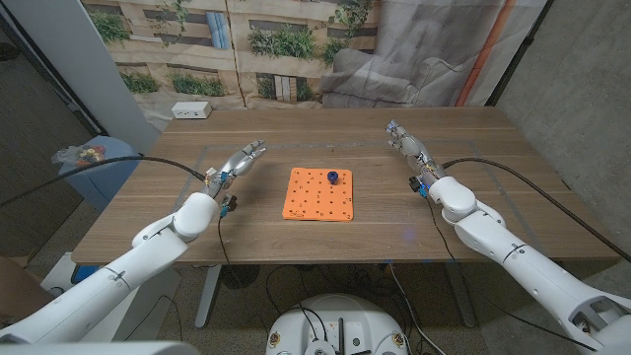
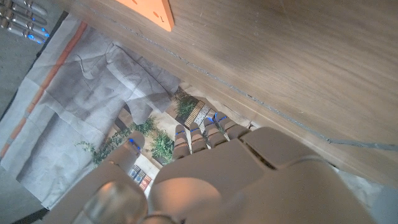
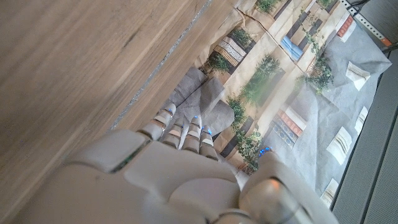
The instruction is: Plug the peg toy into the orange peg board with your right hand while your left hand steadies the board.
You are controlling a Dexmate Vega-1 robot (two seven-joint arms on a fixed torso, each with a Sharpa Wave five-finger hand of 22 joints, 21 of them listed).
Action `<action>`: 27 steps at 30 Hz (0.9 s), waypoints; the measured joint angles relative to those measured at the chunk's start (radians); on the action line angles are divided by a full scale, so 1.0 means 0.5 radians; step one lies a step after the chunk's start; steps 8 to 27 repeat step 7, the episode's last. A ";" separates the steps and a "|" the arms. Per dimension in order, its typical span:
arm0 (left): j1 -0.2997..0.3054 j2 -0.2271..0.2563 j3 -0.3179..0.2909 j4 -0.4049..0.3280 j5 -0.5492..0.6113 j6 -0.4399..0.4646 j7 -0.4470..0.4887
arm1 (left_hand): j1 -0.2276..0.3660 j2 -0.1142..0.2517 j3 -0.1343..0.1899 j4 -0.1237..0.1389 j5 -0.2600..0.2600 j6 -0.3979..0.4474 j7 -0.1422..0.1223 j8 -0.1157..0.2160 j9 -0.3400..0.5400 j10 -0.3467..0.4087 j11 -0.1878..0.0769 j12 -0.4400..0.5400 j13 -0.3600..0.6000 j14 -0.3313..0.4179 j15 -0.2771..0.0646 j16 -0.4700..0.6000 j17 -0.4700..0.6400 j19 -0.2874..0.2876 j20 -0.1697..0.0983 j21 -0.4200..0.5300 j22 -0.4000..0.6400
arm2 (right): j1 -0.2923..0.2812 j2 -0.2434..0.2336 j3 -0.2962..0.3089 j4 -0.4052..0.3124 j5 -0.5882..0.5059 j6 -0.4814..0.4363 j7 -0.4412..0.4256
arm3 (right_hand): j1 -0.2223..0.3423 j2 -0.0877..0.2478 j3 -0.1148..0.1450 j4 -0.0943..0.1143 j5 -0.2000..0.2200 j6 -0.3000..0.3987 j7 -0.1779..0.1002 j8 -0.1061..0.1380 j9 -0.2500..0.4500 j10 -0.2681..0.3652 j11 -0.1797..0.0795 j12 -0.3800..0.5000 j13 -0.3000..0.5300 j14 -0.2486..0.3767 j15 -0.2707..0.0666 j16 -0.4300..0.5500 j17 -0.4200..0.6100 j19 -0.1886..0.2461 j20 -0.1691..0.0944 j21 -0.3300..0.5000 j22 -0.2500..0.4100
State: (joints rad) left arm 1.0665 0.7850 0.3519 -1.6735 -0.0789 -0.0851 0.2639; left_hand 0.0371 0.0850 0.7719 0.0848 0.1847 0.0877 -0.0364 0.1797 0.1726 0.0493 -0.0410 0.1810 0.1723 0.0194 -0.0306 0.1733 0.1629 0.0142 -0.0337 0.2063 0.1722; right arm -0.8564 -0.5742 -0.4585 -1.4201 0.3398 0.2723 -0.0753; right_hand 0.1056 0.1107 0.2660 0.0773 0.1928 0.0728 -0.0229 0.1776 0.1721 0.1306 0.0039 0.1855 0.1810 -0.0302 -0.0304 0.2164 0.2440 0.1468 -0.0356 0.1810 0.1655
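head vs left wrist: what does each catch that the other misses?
Head alone: the whole orange peg board, a blue peg toy on it near its far right part, the right hand, and a white box at the table's far left. Left wrist alone: that hand's palm side close up. Both: the left hand, the wooden table, a board corner, the printed backdrop.

A small blue peg toy point(image 1: 333, 177) stands in the flat orange peg board's point(image 1: 315, 197) far right corner.
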 measured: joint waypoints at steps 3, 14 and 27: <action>-0.003 -0.051 -0.011 0.045 -0.104 -0.037 0.013 | 0.008 -0.008 -0.008 -0.008 0.000 0.007 0.013 0.000 0.000 0.000 0.000 0.000 0.000 0.000 0.000 0.000 0.000 0.004 0.004 0.000 0.000 | 0.010 0.027 0.008 0.056 0.039 0.025 0.021 | 0.000 0.000 0.000 0.000 0.000 0.008 0.008 0.001 0.000 0.000 0.000 0.000 0.000 0.008 -0.008 0.000 0.000 0.000 0.000 0.000 0.000; -0.022 -0.152 -0.026 0.140 -0.227 -0.103 0.044 | 0.008 -0.008 0.000 -0.016 0.000 0.018 0.024 0.000 0.000 0.008 0.007 0.000 0.000 0.000 0.000 0.000 0.000 0.019 0.003 0.000 0.000 | 0.017 0.055 0.016 0.100 0.115 0.065 0.049 | 0.000 0.000 0.000 0.000 0.000 0.008 0.008 0.001 0.000 -0.012 -0.005 0.000 0.000 0.020 -0.003 0.000 0.000 0.000 0.000 0.000 0.000; -0.022 -0.152 -0.026 0.140 -0.227 -0.103 0.044 | 0.008 -0.008 0.000 -0.016 0.000 0.018 0.024 0.000 0.000 0.008 0.007 0.000 0.000 0.000 0.000 0.000 0.000 0.019 0.003 0.000 0.000 | 0.017 0.055 0.016 0.100 0.115 0.065 0.049 | 0.000 0.000 0.000 0.000 0.000 0.008 0.008 0.001 0.000 -0.012 -0.005 0.000 0.000 0.020 -0.003 0.000 0.000 0.000 0.000 0.000 0.000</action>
